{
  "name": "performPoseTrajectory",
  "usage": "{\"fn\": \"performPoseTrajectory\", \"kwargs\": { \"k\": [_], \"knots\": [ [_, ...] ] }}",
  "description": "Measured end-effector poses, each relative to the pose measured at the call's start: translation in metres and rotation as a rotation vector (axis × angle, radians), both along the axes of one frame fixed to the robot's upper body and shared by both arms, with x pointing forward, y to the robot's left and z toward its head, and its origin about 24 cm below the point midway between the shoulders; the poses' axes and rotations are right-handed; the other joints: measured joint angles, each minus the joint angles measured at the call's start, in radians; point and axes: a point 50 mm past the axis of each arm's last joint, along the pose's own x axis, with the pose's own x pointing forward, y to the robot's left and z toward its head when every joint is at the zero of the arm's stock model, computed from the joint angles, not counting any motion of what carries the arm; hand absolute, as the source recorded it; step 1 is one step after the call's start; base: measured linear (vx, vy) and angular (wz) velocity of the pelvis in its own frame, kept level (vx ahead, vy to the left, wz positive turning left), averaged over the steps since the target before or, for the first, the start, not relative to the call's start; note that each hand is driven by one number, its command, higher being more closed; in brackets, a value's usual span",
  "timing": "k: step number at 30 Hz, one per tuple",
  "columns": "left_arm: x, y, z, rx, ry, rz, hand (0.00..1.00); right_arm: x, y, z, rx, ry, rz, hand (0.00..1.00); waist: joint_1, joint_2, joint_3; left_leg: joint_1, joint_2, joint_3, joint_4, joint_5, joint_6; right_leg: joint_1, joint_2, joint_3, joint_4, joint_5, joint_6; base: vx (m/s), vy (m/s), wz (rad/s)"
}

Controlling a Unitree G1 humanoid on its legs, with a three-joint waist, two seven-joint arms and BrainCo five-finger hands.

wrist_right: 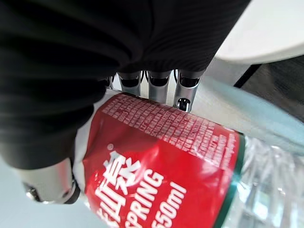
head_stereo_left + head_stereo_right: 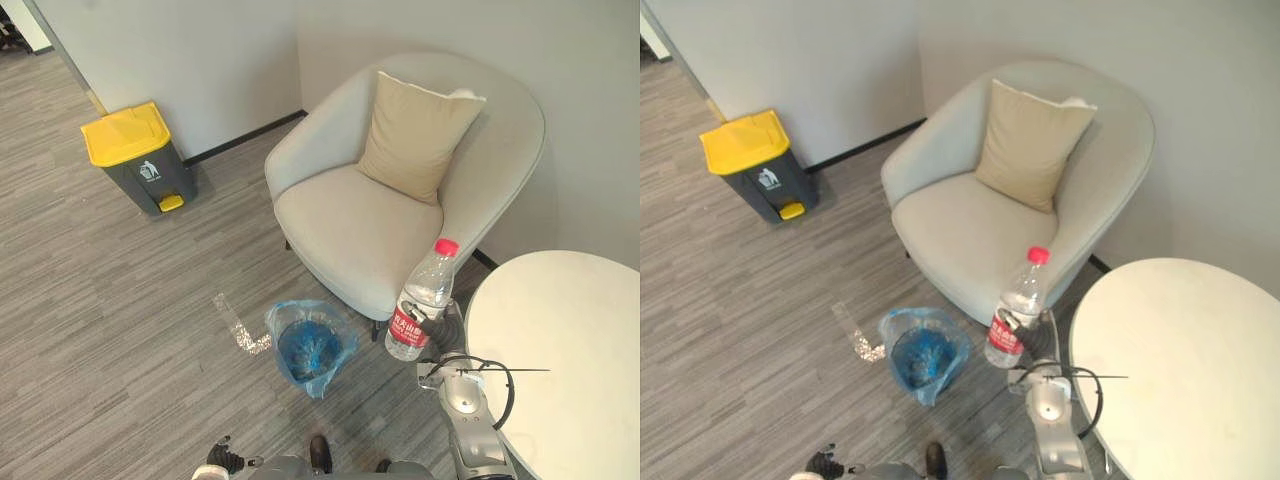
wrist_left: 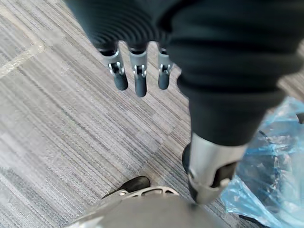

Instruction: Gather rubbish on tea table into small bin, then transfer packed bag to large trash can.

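Observation:
A clear plastic bottle (image 2: 421, 298) with a red cap and red label stands upright in my right hand (image 2: 445, 327), whose fingers (image 1: 154, 85) curl round its label, left of the round white tea table (image 2: 570, 360). The small bin (image 2: 311, 348), lined with a blue bag, sits on the floor to the bottle's lower left. The large grey trash can (image 2: 140, 158) with a yellow lid stands by the far wall at left. My left hand (image 3: 137, 71) hangs low over the floor with straight fingers and holds nothing; the blue bag (image 3: 270, 166) lies beside it.
A light grey armchair (image 2: 390, 190) with a beige cushion (image 2: 415, 135) stands behind the small bin and the bottle. A flat strip (image 2: 240, 325) of shiny tape lies on the grey floor left of the small bin.

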Motion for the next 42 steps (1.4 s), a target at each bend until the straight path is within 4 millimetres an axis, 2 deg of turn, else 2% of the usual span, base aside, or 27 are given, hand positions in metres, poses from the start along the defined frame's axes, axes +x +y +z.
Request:
{"fn": "performPoseTrajectory", "kwargs": {
  "k": [1, 2, 4, 5, 6, 7, 8, 9, 11, 12, 19, 24, 26, 27, 28, 29, 32, 33, 34, 36, 38, 39, 40, 41, 42],
  "knots": [
    [-0.001, 0.002, 0.0, 0.007, 0.005, -0.002, 0.0, 0.0, 0.002, -0.001, 0.001, 0.002, 0.008, 1.0, -0.008, -0.002, 0.0, 0.008, 0.004, -0.025, 0.001, 0.0, 0.0, -0.021, 0.011, 0.046, 0.023, -0.036, -0.002, 0.09, -0.056, 0.61],
    [-0.001, 0.004, 0.0, 0.014, 0.009, -0.008, 0.0, 0.001, 0.001, -0.001, -0.001, 0.006, 0.009, 1.0, -0.017, -0.007, -0.003, 0.011, 0.012, -0.056, 0.002, 0.0, 0.0, -0.031, 0.044, 0.13, -0.019, -0.068, 0.008, 0.08, -0.067, 0.67],
    [0.0, 0.005, 0.0, 0.016, 0.013, -0.003, 0.0, 0.002, 0.0, -0.004, -0.005, 0.016, 0.014, 1.0, -0.013, -0.012, -0.006, 0.008, 0.02, -0.088, 0.002, 0.0, -0.001, -0.044, 0.064, 0.204, -0.097, -0.069, 0.015, 0.05, -0.088, 0.57],
    [-0.001, 0.005, 0.0, 0.016, 0.014, 0.0, 0.0, 0.001, 0.001, -0.005, -0.004, 0.023, 0.018, 1.0, -0.01, -0.014, -0.007, 0.004, 0.022, -0.103, 0.007, -0.002, -0.004, -0.042, 0.073, 0.238, -0.156, -0.053, 0.018, 0.04, -0.127, 0.67],
    [-0.001, 0.008, 0.0, 0.022, 0.016, 0.009, 0.0, 0.0, 0.004, -0.006, 0.004, 0.028, 0.03, 1.0, -0.009, -0.035, -0.012, -0.011, 0.01, -0.128, 0.034, -0.015, -0.022, -0.04, 0.058, 0.263, -0.224, 0.017, 0.008, 0.03, -0.125, 0.56],
    [-0.001, 0.011, 0.0, 0.027, 0.014, 0.017, 0.0, 0.0, 0.006, -0.006, 0.008, 0.029, 0.036, 1.0, -0.008, -0.047, -0.009, -0.012, 0.001, -0.135, 0.044, -0.02, -0.025, -0.037, 0.045, 0.262, -0.241, 0.048, 0.004, 0.06, -0.202, 0.54],
    [-0.004, 0.009, -0.001, 0.018, 0.023, 0.043, 0.0, -0.001, 0.007, -0.008, 0.004, 0.041, 0.048, 1.0, -0.001, -0.041, -0.01, -0.012, 0.008, -0.153, 0.055, -0.029, -0.032, -0.022, 0.041, 0.249, -0.261, 0.028, 0.018, 0.06, -0.178, 0.35],
    [-0.008, 0.006, -0.002, 0.007, 0.029, 0.066, 0.0, 0.0, 0.006, -0.007, -0.001, 0.038, 0.051, 1.0, 0.001, -0.025, -0.015, -0.015, 0.021, -0.166, 0.054, -0.029, -0.034, -0.009, 0.049, 0.227, -0.286, 0.034, 0.01, 0.06, -0.171, 0.34],
    [-0.011, 0.003, -0.004, 0.007, 0.038, 0.078, 0.0, -0.002, 0.003, -0.008, -0.002, 0.043, 0.04, 1.0, -0.005, -0.016, -0.019, -0.02, 0.04, -0.199, 0.047, -0.024, -0.046, 0.015, 0.064, 0.191, -0.325, 0.047, -0.003, 0.05, -0.137, 0.45],
    [-0.011, 0.004, -0.004, 0.016, 0.036, 0.086, 0.0, -0.002, 0.002, -0.008, -0.004, 0.044, 0.04, 1.0, -0.004, -0.003, -0.025, -0.022, 0.053, -0.212, 0.043, -0.021, -0.056, 0.035, 0.074, 0.168, -0.348, 0.056, -0.013, 0.07, -0.147, 0.49],
    [-0.011, 0.005, -0.003, 0.022, 0.03, 0.12, 0.0, -0.004, -0.008, -0.01, -0.017, 0.054, 0.013, 1.0, -0.003, -0.007, -0.025, -0.029, 0.073, -0.309, 0.013, -0.001, -0.084, 0.1, 0.09, 0.063, -0.423, 0.066, -0.027, 0.07, -0.083, 0.43],
    [-0.004, 0.005, -0.001, 0.016, 0.003, 0.14, 0.0, -0.007, -0.013, -0.027, -0.025, 0.127, -0.003, 1.0, 0.001, -0.012, -0.02, -0.082, 0.06, -0.368, 0.021, 0.029, -0.093, 0.11, 0.075, -0.043, -0.439, 0.066, -0.027, 0.03, -0.018, 0.67],
    [0.0, 0.004, 0.0, 0.006, -0.018, 0.159, 0.0, -0.007, -0.012, -0.039, -0.027, 0.182, -0.006, 1.0, 0.026, -0.01, -0.004, -0.111, 0.06, -0.38, 0.034, 0.035, -0.096, 0.104, 0.074, -0.07, -0.437, 0.066, -0.028, -0.04, -0.016, 0.41],
    [0.002, 0.004, 0.001, 0.003, -0.028, 0.163, 0.0, -0.007, -0.012, -0.039, -0.027, 0.18, -0.006, 1.0, 0.03, -0.009, 0.005, -0.121, 0.058, -0.382, 0.046, 0.035, -0.096, 0.096, 0.072, -0.072, -0.429, 0.066, -0.028, -0.1, -0.011, 0.28],
    [0.008, 0.002, 0.003, -0.003, -0.051, 0.172, 0.0, -0.002, -0.011, -0.035, -0.028, 0.16, -0.001, 1.0, 0.039, 0.0, 0.028, -0.155, 0.058, -0.376, 0.073, 0.034, -0.096, 0.062, 0.069, -0.074, -0.394, 0.062, -0.034, -0.18, 0.007, 0.21],
    [0.017, 0.002, 0.006, 0.0, -0.087, 0.204, 0.0, 0.008, -0.006, -0.025, -0.032, 0.113, 0.016, 1.0, 0.039, 0.004, 0.061, -0.223, 0.068, -0.301, 0.121, -0.003, -0.082, -0.001, 0.056, -0.078, -0.336, 0.039, -0.047, -0.21, 0.012, 0.16],
    [0.037, 0.004, 0.013, -0.001, -0.16, 0.253, 0.0, 0.026, 0.004, -0.007, -0.043, 0.034, 0.044, 1.0, 0.043, 0.003, 0.129, -0.365, 0.108, -0.175, 0.266, -0.04, -0.078, -0.141, 0.033, -0.069, -0.182, -0.007, -0.051, -0.23, 0.006, 0.07],
    [0.048, 0.006, 0.018, -0.004, -0.205, 0.286, 0.0, 0.034, 0.011, 0.001, -0.047, 0.0, 0.061, 1.0, 0.044, -0.003, 0.144, -0.446, 0.105, -0.169, 0.317, -0.047, -0.078, -0.229, 0.019, -0.061, -0.114, -0.023, -0.053, -0.27, 0.012, 0.05],
    [0.052, 0.005, 0.02, -0.006, -0.222, 0.296, 0.0, 0.036, 0.013, 0.004, -0.048, -0.013, 0.065, 1.0, 0.045, -0.002, 0.149, -0.472, 0.105, -0.166, 0.332, -0.052, -0.083, -0.254, 0.015, -0.061, -0.099, -0.025, -0.053, -0.19, 0.024, 0.07],
    [0.078, 0.003, 0.032, -0.019, -0.315, 0.312, 0.0, 0.048, 0.021, 0.026, -0.054, -0.104, 0.084, 1.0, 0.048, 0.004, 0.181, -0.588, 0.129, -0.119, 0.399, -0.053, -0.077, -0.373, 0.005, -0.058, -0.035, -0.029, -0.054, -0.17, 0.034, 0.09],
    [0.094, 0.0, 0.04, -0.04, -0.381, 0.323, 0.0, 0.058, 0.025, 0.04, -0.061, -0.154, 0.091, 1.0, 0.049, 0.004, 0.187, -0.67, 0.132, -0.116, 0.438, -0.048, -0.075, -0.456, 0.0, -0.051, 0.002, -0.03, -0.054, -0.14, 0.039, 0.01],
    [0.111, -0.005, 0.05, -0.058, -0.446, 0.328, 0.0, 0.067, 0.028, 0.053, -0.069, -0.201, 0.093, 1.0, 0.052, 0.006, 0.212, -0.716, 0.131, -0.117, 0.463, -0.04, -0.069, -0.503, -0.008, -0.049, 0.031, -0.03, -0.054, -0.1, 0.036, 0.03],
    [0.118, -0.007, 0.054, -0.067, -0.468, 0.332, 0.0, 0.07, 0.029, 0.058, -0.073, -0.219, 0.094, 1.0, 0.054, 0.005, 0.222, -0.733, 0.13, -0.117, 0.472, -0.04, -0.068, -0.52, -0.01, -0.048, 0.041, -0.03, -0.054, -0.12, 0.045, 0.11],
    [0.137, -0.016, 0.065, -0.107, -0.537, 0.331, 0.0, 0.08, 0.028, 0.075, -0.095, -0.277, 0.089, 1.0, 0.056, 0.007, 0.24, -0.796, 0.127, -0.12, 0.499, -0.037, -0.065, -0.581, -0.02, -0.049, 0.071, -0.03, -0.055, -0.08, 0.034, 0.09],
    [0.142, -0.019, 0.069, -0.116, -0.555, 0.326, 0.0, 0.083, 0.028, 0.08, -0.102, -0.294, 0.087, 1.0, 0.056, 0.007, 0.244, -0.812, 0.125, -0.121, 0.505, -0.037, -0.064, -0.598, -0.023, -0.049, 0.079, -0.031, -0.055, -0.1, 0.045, 0.14]
  ]
}}
